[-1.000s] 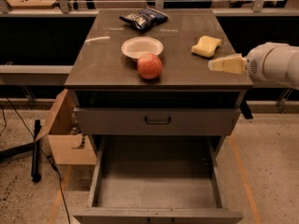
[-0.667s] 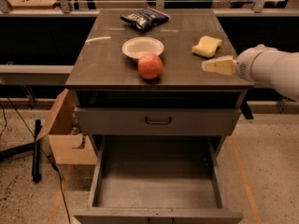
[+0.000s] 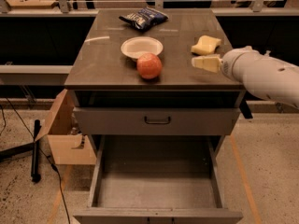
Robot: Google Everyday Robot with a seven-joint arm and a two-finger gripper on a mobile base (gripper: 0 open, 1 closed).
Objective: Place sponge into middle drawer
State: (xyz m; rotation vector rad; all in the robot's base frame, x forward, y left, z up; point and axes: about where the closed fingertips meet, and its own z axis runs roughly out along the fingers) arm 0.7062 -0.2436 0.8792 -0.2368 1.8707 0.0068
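sponge [image 3: 206,45] lies on the right side of the bench [image 3: 103,64], toward the back, flat on the dark top and apart from everything else there. the claw [image 3: 205,63] hangs just in front of it, a little lower in the frame, pointing left over the bench's right front part - whether it is wide or narrow i cannot tell, and it carries nothing that shows. the white arm [image 3: 266,76] behind it runs off the right edge of the frame.

near the middle of the bench sits a white bowl [image 3: 141,47], and a red apple [image 3: 149,66] rests just in front of it, at the bowl's rim. a dark snack bag [image 3: 143,18] lies at the back, centre top of the frame.

below the top, a shut drawer [image 3: 157,120] with a dark handle; under that, the open drawer [image 3: 156,185] is pulled well out toward the bottom of the frame - its inside bare. a cardboard box [image 3: 65,134] stands on the floor at lower left, beside the cabinet.
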